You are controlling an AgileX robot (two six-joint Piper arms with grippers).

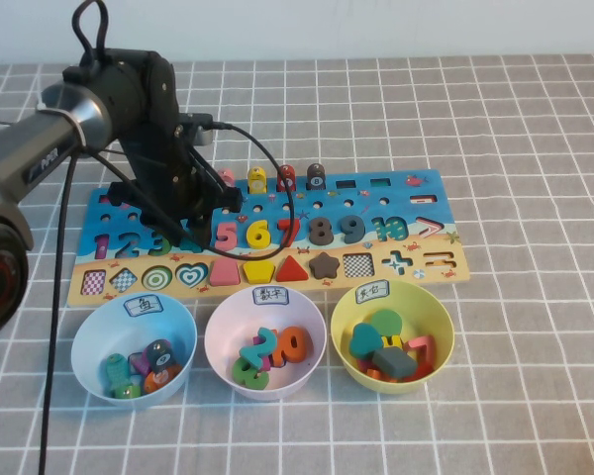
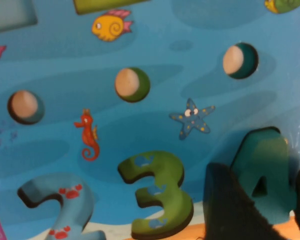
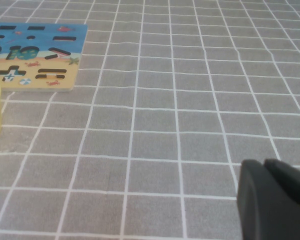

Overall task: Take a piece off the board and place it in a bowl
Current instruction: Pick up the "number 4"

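Observation:
The board (image 1: 396,203) lies across the middle of the table. The piece, a teal-blue 4 (image 2: 262,165), sits on the board beside the green 3 (image 2: 160,195). In the high view it is mostly hidden under the arm (image 1: 192,237). My left gripper (image 1: 186,226) is down on the board, its two dark fingers (image 2: 225,205) closed against both sides of the 4. The pale pink bowl (image 1: 218,332) stands in front of the board with several numerals in it. My right gripper (image 3: 265,167) is shut and empty over bare tablecloth, off to the right of the board.
A light blue bowl (image 1: 84,341) with pegs stands left of the pink one. A yellow-green bowl (image 1: 444,332) with shapes stands right of it. Numerals 5 to 9 (image 1: 322,231) and part of the shape row (image 1: 277,269) stay on the board. A cable (image 1: 54,327) hangs at the left.

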